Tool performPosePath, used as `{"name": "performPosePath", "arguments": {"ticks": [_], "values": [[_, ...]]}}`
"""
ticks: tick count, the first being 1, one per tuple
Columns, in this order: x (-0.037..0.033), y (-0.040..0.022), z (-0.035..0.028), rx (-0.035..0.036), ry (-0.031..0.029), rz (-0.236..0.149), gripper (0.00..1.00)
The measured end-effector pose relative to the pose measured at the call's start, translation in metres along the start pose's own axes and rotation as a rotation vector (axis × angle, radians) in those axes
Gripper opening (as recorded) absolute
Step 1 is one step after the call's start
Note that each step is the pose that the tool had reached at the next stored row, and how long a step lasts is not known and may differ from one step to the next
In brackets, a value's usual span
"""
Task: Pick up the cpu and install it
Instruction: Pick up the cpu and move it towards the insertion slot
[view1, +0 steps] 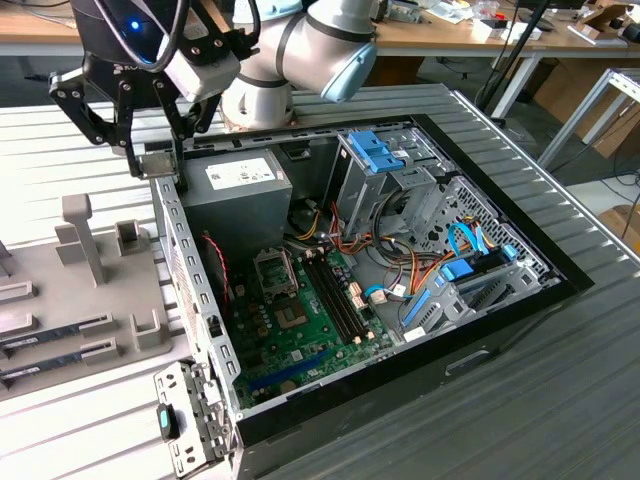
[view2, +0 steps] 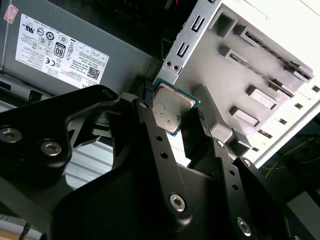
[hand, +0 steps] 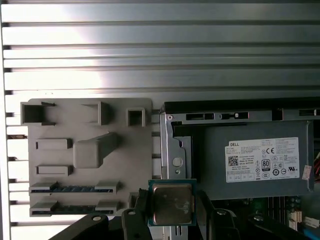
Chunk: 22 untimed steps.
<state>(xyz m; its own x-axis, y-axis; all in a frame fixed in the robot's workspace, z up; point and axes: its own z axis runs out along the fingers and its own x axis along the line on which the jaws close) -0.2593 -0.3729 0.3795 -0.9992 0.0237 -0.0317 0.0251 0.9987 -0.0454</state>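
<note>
Jaws clamped on cpu (view2: 172, 107) edges, 10 o'clock from socket (view1: 275, 270); thin edge grip may slip, or snag case wall (view1: 182, 250)

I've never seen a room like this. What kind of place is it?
Probably a robotics lab or workshop. A robot arm holds the cpu by the edge of an open computer case on a ribbed metal table, and cluttered workbenches stand behind.

The cpu (hand: 172, 202) has a silvery metal lid with a dull sheen and a thin green rim. The gripper (view2: 173, 111) is smooth matt black. The power-supply box (hand: 255, 160) is matt grey sheet metal with a white paper label. The bench (hand: 160, 50) is ribbed satin metal.
</note>
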Motion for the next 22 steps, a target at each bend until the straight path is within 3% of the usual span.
{"name": "performPosePath", "arguments": {"ticks": [22], "values": [[-0.0337,0.0008,0.0012,0.0000,0.0000,0.000,0.47]]}}
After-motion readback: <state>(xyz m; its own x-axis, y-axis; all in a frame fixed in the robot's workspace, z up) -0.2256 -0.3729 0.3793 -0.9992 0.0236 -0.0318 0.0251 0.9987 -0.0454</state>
